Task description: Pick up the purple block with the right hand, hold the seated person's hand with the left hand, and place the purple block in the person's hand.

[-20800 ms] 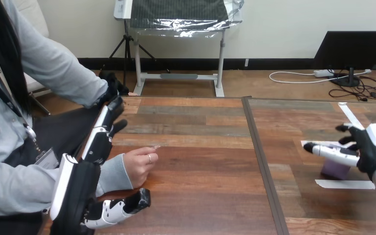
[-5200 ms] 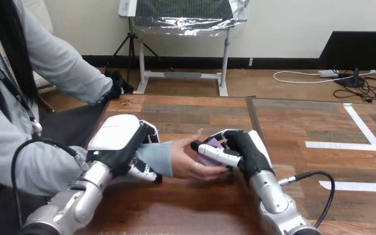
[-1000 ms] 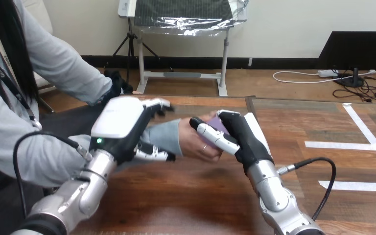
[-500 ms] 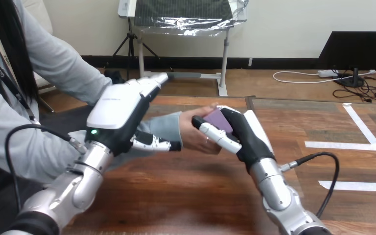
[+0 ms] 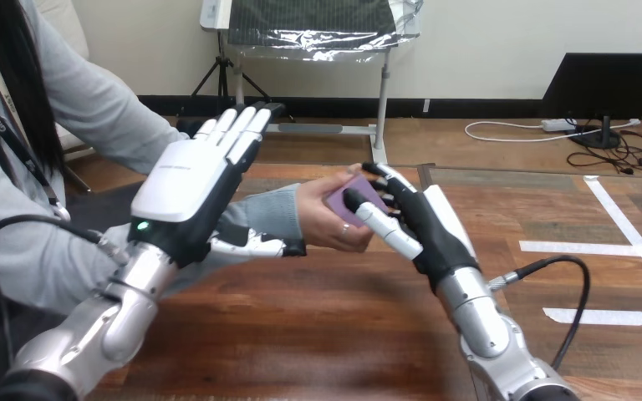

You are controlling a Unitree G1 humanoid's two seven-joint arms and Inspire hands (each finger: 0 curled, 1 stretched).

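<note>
Above the wooden bench point(image 5: 318, 334), the left hand point(image 5: 192, 184) stood raised beside the person's sleeve, its fingers straight and pointing up and its thumb reaching under the wrist, gripping nothing. The person's hand point(image 5: 322, 221) lay between the two robot hands, cupped under the purple block point(image 5: 340, 199). The block sat just left of the right hand point(image 5: 422, 230), whose thumb and fingers were open around its right edge.

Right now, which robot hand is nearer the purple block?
Right. The right hand is open around the purple block, which rests against the person's hand. The left hand is open, farther left, beside the person's sleeve, apart from the block.
</note>
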